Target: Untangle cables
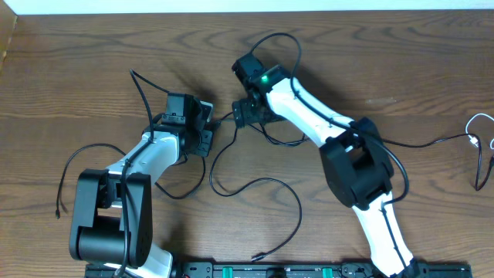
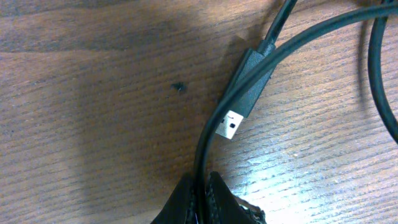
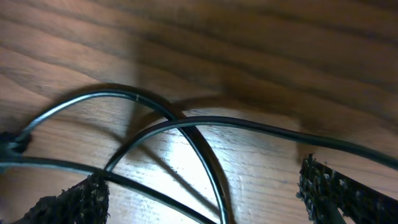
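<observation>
The left gripper (image 2: 204, 198) is seen pinched shut, and a black cable (image 2: 200, 158) is clamped between its tips. From the pinch the cable is seen curving forward and off to the gripper's right. Just ahead of the tips a USB plug (image 2: 244, 93) is laid flat on the table (image 2: 93, 124), its silver end pointed back toward the gripper and pressed right beside the held cable. The right gripper (image 3: 205, 199) is held wide open with nothing gripped. Two black loops (image 3: 186, 121) are crossed on the wood just ahead of it, between its fingers (image 3: 71, 202). From overhead, both grippers are seen close together, and a white cable (image 1: 480, 123) is spotted well to the right of the right gripper.
</observation>
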Motion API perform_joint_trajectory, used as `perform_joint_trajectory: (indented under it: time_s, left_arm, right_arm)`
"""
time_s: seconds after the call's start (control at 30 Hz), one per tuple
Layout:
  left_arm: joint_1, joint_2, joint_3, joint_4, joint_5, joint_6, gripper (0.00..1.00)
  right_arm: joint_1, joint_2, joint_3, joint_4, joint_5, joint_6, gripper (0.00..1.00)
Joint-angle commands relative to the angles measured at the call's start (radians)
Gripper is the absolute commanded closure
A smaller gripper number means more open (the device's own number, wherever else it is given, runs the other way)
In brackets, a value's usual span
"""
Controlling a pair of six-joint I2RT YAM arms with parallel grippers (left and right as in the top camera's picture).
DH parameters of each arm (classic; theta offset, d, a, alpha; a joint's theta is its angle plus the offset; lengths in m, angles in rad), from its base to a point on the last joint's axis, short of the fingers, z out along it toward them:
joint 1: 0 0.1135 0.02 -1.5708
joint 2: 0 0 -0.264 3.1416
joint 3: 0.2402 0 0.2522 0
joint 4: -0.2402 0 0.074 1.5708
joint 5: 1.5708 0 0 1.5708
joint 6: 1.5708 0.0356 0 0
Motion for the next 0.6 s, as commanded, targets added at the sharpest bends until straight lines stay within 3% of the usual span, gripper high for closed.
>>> perform_joint_trajectory:
  time_s: [0.0, 0.3, 0.57]
  left_arm:
    - [0.0, 0.01, -0.009, 0.0, -0.006, -0.005, 0.92]
    - [0.0, 0.01, -0.009, 0.001, -0.006, -0.005, 0.92]
    - [0.0, 0.01, -0.009, 0.001, -0.006, -0.005, 0.92]
  right_arm:
    - [0.021, 0.056, 0.021, -0.012, 0.032, 0.019, 0.06]
    - [0.024, 0.077, 0.021, -0.043, 0.049, 0.034, 0.13]
    - [0.034, 0.078, 0.019, -0.053, 0.106, 0.06, 0.4]
